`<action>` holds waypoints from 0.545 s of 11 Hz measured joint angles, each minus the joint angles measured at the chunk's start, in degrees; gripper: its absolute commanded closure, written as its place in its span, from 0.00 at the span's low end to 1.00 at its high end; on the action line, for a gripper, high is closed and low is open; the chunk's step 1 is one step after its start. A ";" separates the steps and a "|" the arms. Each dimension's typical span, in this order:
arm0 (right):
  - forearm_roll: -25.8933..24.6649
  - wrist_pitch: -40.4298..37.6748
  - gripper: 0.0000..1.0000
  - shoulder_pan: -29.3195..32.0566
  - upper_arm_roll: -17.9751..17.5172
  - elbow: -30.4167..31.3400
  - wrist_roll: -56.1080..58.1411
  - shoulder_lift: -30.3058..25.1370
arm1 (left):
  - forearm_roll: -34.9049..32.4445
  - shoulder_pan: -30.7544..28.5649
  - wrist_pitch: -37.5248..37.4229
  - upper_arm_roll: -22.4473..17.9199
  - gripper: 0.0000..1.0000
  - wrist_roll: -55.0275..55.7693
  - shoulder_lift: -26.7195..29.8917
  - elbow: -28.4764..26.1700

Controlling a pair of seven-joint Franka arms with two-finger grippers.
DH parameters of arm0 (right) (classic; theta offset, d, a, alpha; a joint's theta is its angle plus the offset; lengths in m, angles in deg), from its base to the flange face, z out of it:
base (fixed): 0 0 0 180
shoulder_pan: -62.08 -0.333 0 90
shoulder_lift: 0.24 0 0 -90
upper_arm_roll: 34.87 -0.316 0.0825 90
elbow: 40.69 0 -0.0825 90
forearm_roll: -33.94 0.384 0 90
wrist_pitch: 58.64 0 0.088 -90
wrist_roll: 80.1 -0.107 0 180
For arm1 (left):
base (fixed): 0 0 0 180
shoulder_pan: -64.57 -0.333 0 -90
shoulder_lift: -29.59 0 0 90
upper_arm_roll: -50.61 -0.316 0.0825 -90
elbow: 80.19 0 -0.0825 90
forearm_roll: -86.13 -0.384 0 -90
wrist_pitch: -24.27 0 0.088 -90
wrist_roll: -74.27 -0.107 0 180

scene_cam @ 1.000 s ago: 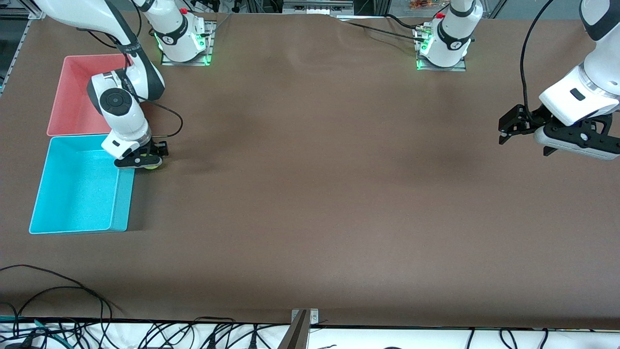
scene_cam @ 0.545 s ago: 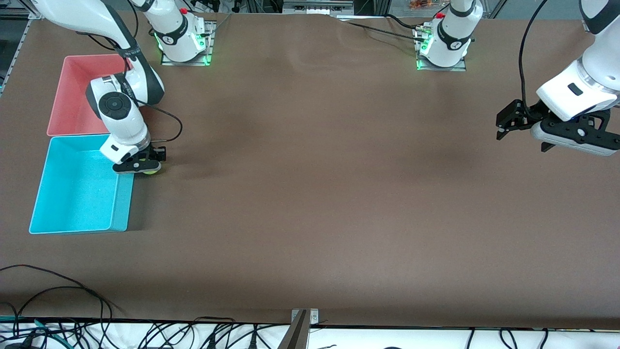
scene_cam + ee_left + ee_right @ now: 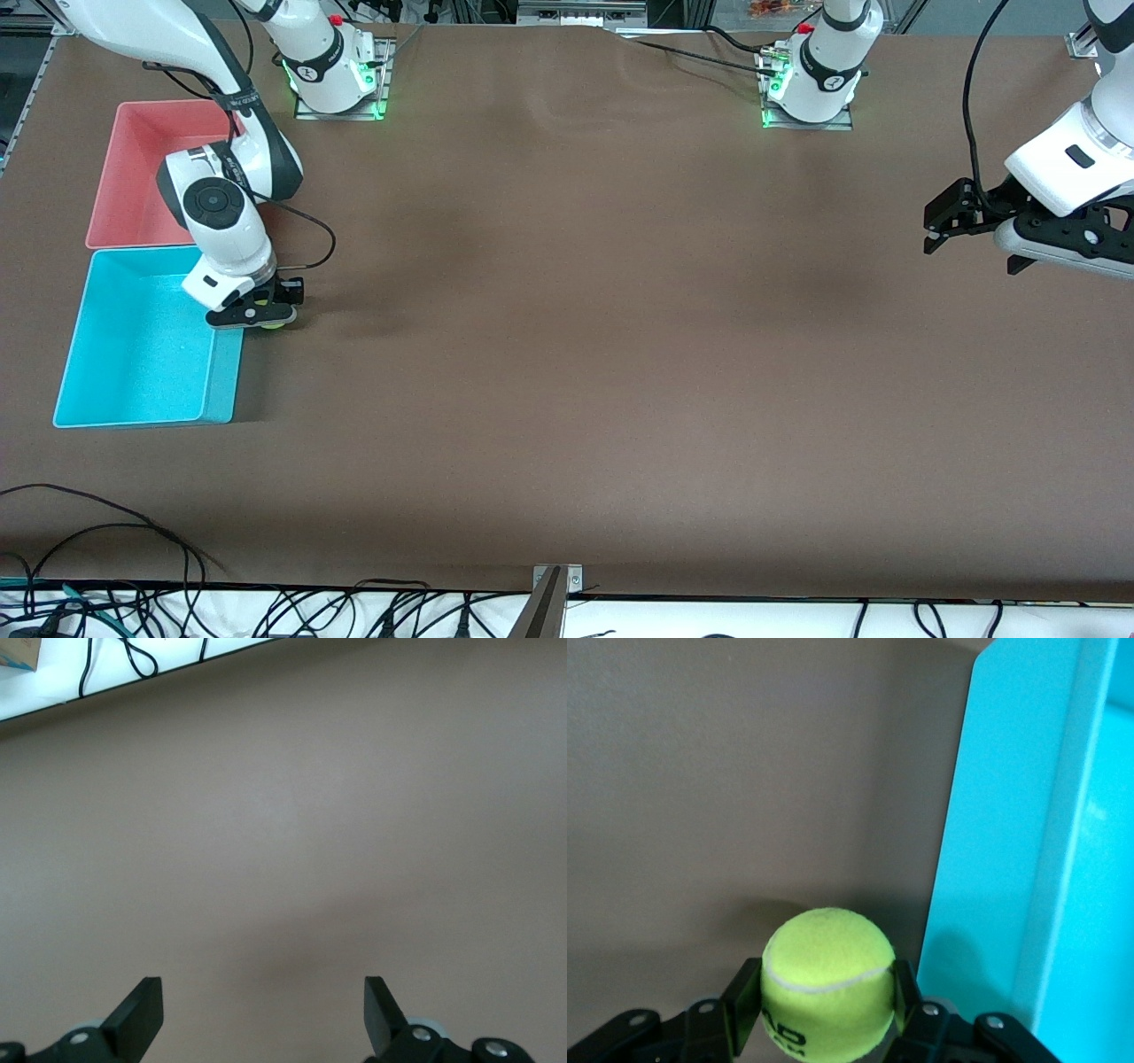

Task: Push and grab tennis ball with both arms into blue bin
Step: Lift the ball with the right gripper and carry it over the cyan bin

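Yellow-green tennis ball (image 3: 827, 980) clamped between right gripper (image 3: 824, 1005) jaws.

tennis ball (image 3: 827, 979) beside blue bin (image 3: 142, 403) — outside

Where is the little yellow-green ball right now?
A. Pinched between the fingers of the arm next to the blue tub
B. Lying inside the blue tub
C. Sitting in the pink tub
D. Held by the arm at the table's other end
A: the right gripper is shut on the tennis ball, just outside the blue bin; the left gripper is open with nothing in it.
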 measured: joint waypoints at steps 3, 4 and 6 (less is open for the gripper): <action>1.24 -9.24 0.52 -0.13 -3.65 -5.31 -0.54 0.00 | 0.00 -0.25 -0.03 0.01 0.00 0.00 0.00 0.00; 1.71 -11.19 0.52 -0.23 -4.29 -6.56 -0.68 0.00 | 0.00 -0.24 -0.10 0.07 0.00 0.00 0.00 0.00; 1.81 -12.64 0.52 -0.35 -4.55 -8.24 -0.73 0.01 | 0.00 -0.13 -0.14 0.22 0.00 0.00 -0.01 0.00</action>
